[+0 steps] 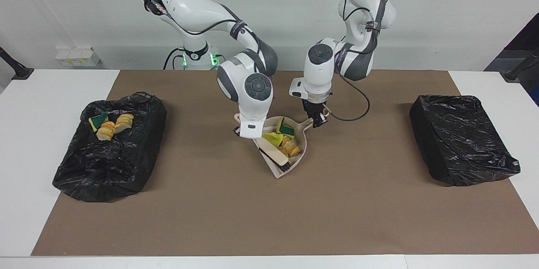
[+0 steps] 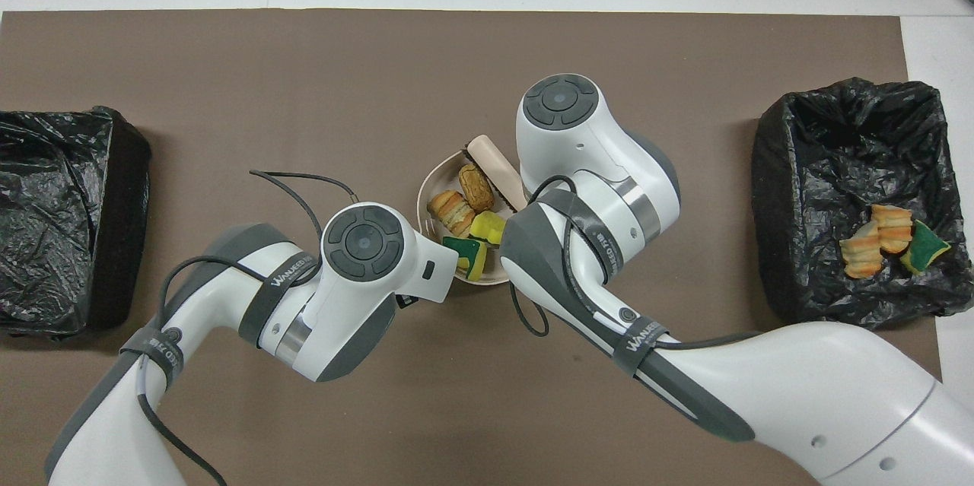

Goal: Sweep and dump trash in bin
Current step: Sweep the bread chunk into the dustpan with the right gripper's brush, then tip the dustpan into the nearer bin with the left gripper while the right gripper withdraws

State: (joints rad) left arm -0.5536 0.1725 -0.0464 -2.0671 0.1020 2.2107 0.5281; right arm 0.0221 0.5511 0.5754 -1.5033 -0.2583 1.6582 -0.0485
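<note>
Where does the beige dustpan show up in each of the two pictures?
Facing view: the dustpan lies near the middle of the brown mat, below the two arms.
Overhead view: the dustpan sits mid-picture, partly covered by both arms.
Shared landmark: the bin with trash in it, at the right arm's end.

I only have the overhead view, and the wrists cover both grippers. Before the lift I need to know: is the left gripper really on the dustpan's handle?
Observer: Yes. In the facing view the left gripper is shut on the handle of the dustpan, at the end nearer the robots.
Operator: And the brush?
Observer: The right gripper is shut on the handle of the brush, whose bristles sit at the pan's open lip.
Operator: Is any trash hidden under the arms?
Observer: None shows on the mat. The trash lies in the dustpan beside the brush.
</note>
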